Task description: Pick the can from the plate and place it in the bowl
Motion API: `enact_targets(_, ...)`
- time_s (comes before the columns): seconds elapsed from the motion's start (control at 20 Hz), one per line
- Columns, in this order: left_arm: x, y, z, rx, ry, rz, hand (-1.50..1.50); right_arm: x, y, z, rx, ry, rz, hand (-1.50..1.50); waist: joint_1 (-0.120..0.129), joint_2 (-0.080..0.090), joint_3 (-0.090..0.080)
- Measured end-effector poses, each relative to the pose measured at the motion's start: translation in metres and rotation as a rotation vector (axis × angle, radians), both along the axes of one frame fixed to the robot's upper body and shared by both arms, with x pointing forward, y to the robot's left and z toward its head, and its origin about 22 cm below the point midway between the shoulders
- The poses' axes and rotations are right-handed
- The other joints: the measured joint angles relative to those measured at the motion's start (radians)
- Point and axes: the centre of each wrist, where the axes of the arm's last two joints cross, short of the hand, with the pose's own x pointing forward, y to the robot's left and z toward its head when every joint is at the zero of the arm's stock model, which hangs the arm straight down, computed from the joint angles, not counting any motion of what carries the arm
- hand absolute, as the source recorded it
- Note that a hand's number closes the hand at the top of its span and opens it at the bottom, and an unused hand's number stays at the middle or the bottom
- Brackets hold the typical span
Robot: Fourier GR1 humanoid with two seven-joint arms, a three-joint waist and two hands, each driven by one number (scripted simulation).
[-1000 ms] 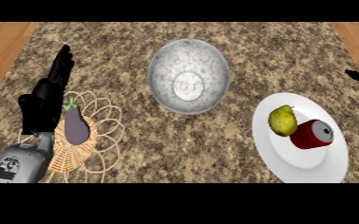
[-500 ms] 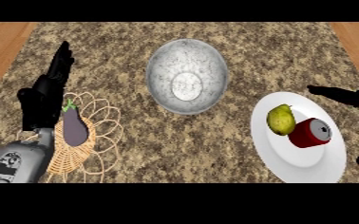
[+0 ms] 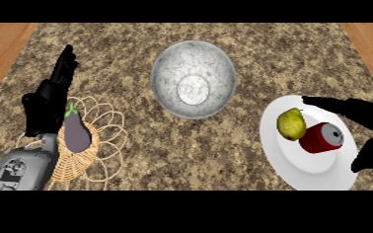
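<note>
**Right hand closing in on the can, nothing grabbed yet**

So we're at the reach step. The can [image 3: 321,137] is lying on its side on the plate [image 3: 310,170] at the right, silver end pointing up-right, with a pear [image 3: 291,124] just beside it on the left, looks like they're touching or nearly so. The bowl [image 3: 194,79] sits far-centre on the surface [image 3: 189,148], well apart from the plate, and there's nothing in it.

The right hand [image 3: 348,107] is coming in from the right edge. Its fingers are spread wide: one part stretches out over the far rim of the plate above the can, and another dark bit [image 3: 363,156] shows at the near right edge, probably the thumb. The can sits in the gap between them, not touched by either as far as I can see. So an open, unclosed grasp.

The left hand [image 3: 50,101] is parked at the left next to a wicker basket [image 3: 98,155] with an eggplant [image 3: 76,134] in it, fingers straight and pointing to the far side. Just resting.

What's next, I reckon: the hand has to come down and curl round the can's red body without shoving the pear. Then lift and carry it left and far to the bowl. Since the can's on its side it could roll if nudged, so closing square across it matters.
</note>
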Motion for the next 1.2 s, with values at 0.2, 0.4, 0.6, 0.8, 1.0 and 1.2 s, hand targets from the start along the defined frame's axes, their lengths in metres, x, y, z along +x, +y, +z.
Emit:
enact_targets(0.2, -0.002, -0.007, 0.007, 0.001, 0.001, -0.005, 0.00, 0.005, 0.009, -0.019, -0.004, 0.014, 0.000, -1.50, 0.001, 0.000, 0.000)
enact_targets(0.4, 0.000, -0.003, 0.004, -0.001, -0.001, -0.001, 0.00, 0.009, 0.014, -0.032, -0.006, 0.018, 0.007, -1.50, 0.000, 0.000, 0.000)
enact_targets(0.6, -0.003, -0.005, 0.003, -0.002, 0.000, -0.005, 0.00, 0.012, 0.021, -0.042, -0.021, 0.014, 0.024, 1.50, 0.000, -0.001, -0.003)
enact_targets(0.8, -0.003, 0.001, 0.004, 0.000, 0.000, -0.001, 0.00, 0.015, 0.021, -0.040, -0.033, -0.052, 0.067, 1.50, -0.001, -0.004, -0.006)
enact_targets(1.0, -0.001, 0.003, -0.001, 0.001, -0.002, -0.001, 0.00, 0.015, 0.020, -0.047, -0.018, -0.093, 0.087, 1.50, -0.001, -0.007, -0.010)
enact_targets(1.2, 0.000, 0.001, 0.004, 0.000, -0.003, -0.001, 0.00, 0.014, 0.015, -0.048, 0.010, -0.116, 0.092, 1.50, -0.001, -0.006, -0.008)
